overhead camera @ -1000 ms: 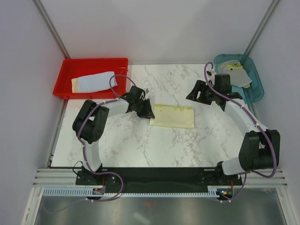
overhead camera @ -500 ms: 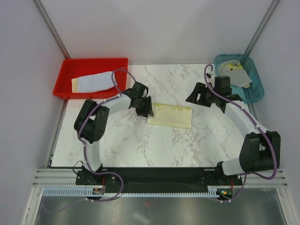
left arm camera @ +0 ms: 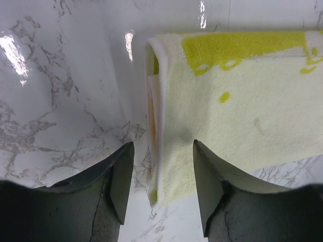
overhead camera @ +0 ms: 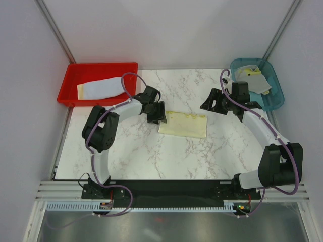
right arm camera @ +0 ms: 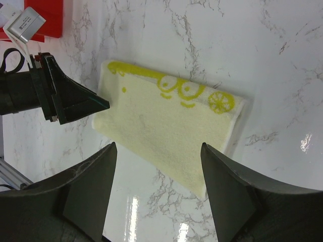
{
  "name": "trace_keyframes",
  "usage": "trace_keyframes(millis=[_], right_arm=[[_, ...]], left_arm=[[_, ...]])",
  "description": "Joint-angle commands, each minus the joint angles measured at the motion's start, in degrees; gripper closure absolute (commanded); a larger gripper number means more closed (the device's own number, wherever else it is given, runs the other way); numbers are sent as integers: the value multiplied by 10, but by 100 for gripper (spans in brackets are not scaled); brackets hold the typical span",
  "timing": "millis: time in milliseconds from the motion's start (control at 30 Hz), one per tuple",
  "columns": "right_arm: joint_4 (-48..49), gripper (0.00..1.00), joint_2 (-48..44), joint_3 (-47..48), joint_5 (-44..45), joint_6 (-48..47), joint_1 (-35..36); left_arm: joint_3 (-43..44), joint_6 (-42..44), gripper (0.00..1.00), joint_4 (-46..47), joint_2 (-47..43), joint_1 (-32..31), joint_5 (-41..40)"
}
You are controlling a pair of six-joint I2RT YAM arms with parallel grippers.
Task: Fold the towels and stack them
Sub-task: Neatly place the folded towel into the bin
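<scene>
A folded cream-yellow towel (overhead camera: 183,124) with a yellow-green print along its far edge lies flat on the marble table. My left gripper (overhead camera: 160,117) is open at the towel's left end; in the left wrist view (left arm camera: 162,189) its fingers straddle the folded edge of the towel (left arm camera: 242,111). My right gripper (overhead camera: 208,102) is open and empty, held above the table to the right of the towel; the right wrist view shows the towel (right arm camera: 166,131) below it. A pale lavender-blue towel (overhead camera: 101,88) lies folded in the red tray (overhead camera: 75,70).
A teal bin (overhead camera: 275,96) at the back right holds more cloths, one grey with a yellow patch (overhead camera: 256,79). The red tray stands at the back left. White walls enclose the table.
My left gripper has moved slightly back at the towel's left end, and the towel has shifted a little to the left. The right arm has barely moved.
</scene>
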Motion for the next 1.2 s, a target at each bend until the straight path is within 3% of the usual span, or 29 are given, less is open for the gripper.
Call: trace_keyframes(millis=[0, 267, 367, 500, 667, 1167], right_arm=[[15, 24, -13, 2, -5, -8, 3], [16, 24, -11, 4, -7, -6, 1], [18, 24, -9, 3, -7, -6, 2], [18, 24, -12, -2, -13, -5, 2], [20, 24, -27, -10, -16, -3, 3], [24, 24, -49, -16, -24, 2, 3]], left_arm=[[7, -17, 42, 4, 22, -4, 7], [8, -19, 54, 4, 36, -7, 28], [19, -14, 69, 4, 51, -7, 35], [31, -15, 98, 3, 55, -7, 39], [64, -1, 98, -12, 24, -6, 16], [263, 94, 98, -202, 23, 44, -141]])
